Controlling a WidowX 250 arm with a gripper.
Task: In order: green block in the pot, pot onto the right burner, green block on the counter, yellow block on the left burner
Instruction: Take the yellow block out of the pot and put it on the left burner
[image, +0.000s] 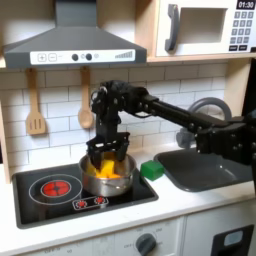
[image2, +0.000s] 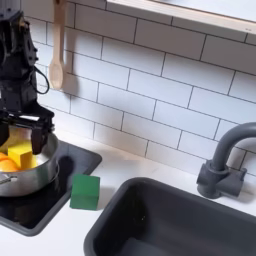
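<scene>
The silver pot (image: 108, 178) (image2: 30, 172) sits on the black cooktop's burner on the first exterior view's right. Inside it lies the yellow block (image2: 21, 153), seen as an orange-yellow glow (image: 103, 172) in the first exterior view. My gripper (image: 108, 152) (image2: 23, 132) hangs open just above the pot, fingers spread to either side of the yellow block and not touching it. The green block (image: 151, 170) (image2: 85, 191) rests on the cream counter (image: 175, 205) (image2: 55, 235) between cooktop and sink, apart from the gripper. The red burner (image: 55, 187) on the first exterior view's left is bare.
A grey sink (image: 205, 170) (image2: 170, 222) with a faucet (image: 207, 108) (image2: 225, 160) lies on the right of both exterior views. Wooden utensils (image: 35, 108) (image2: 58, 60) hang on the tiled wall. A range hood (image: 75, 45) and microwave (image: 205, 25) are overhead.
</scene>
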